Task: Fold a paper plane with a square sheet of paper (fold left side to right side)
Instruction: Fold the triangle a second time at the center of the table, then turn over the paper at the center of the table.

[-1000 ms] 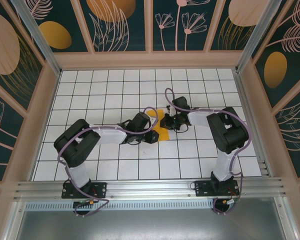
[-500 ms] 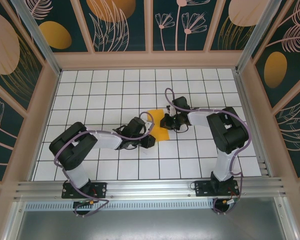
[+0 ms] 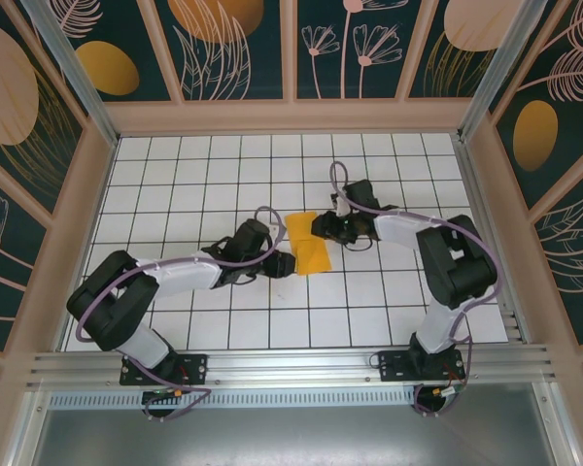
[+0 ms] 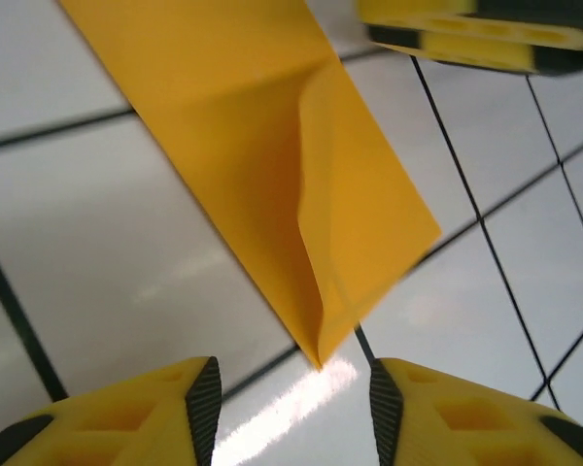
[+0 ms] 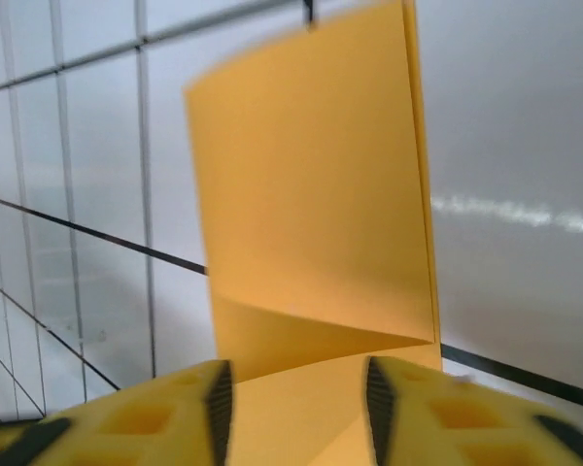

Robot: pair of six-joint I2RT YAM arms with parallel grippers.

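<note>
Top external view: the paper (image 3: 309,245) lies flat on the desk (image 3: 204,184) near the middle, between the two arms. It is a doubled orange strip, narrower than it is long and set a little askew to the tile lines.

From the left wrist we see two layers meeting at the near corner, with the upper layer bowing up a little off the lower one. From the right wrist we see a slanted crease across the near end of the paper (image 5: 311,214).

We judge that the left-to-right half fold is made but its edge is soft. The step in hand is therefore setting that fold, before any corner is turned in for the nose.

The left end effector (image 3: 284,264) sits just beside the strip's near left corner. Its jaws are moderately apart with nothing between them, and the corner of the paper (image 4: 272,165) lies just ahead of the left end effector (image 4: 290,393).

The right end effector (image 3: 323,226) is over the far right part. Its jaws are also apart, gripping nothing, and the paper shows through the gap of the right end effector (image 5: 293,393).

Next, we think one arm must pin the strip. The other should run along the folded edge, low and even, so the thin layers do not slide apart.
</note>
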